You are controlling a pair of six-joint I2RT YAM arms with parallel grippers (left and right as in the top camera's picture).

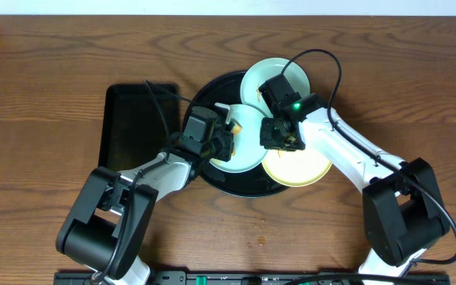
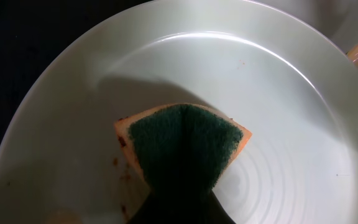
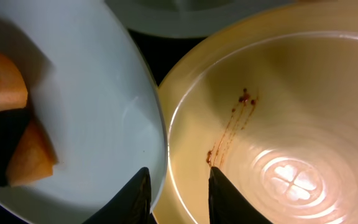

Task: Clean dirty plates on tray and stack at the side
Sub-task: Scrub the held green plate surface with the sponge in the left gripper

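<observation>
The jaws of the left gripper [image 1: 226, 144] are clamped on a sponge [image 2: 185, 138]. Those of the right gripper [image 3: 179, 196] are held apart, with the left rim of the yellow plate [image 3: 291, 112] and the edge of the near mint plate [image 3: 92, 74] seen in the gap.

From overhead, all three plates are seen on the round tray [image 1: 210, 91]. The far mint plate [image 1: 252, 79] lies at the far right, overhanging the rim. The near mint plate lies in the middle and the yellow plate at the near right. A rectangular tray [image 1: 137, 127] is seen to the left on the table [image 1: 46, 79].

Only in the left wrist view is the green scouring face of the sponge shown, pressed on the near mint plate, with reddish-brown specks [image 2: 120, 168] just to its left. In both the right wrist view and the overhead view is a brown streak [image 3: 232, 124] shown inside the yellow plate. The overhead view is too coarse for the specks.
</observation>
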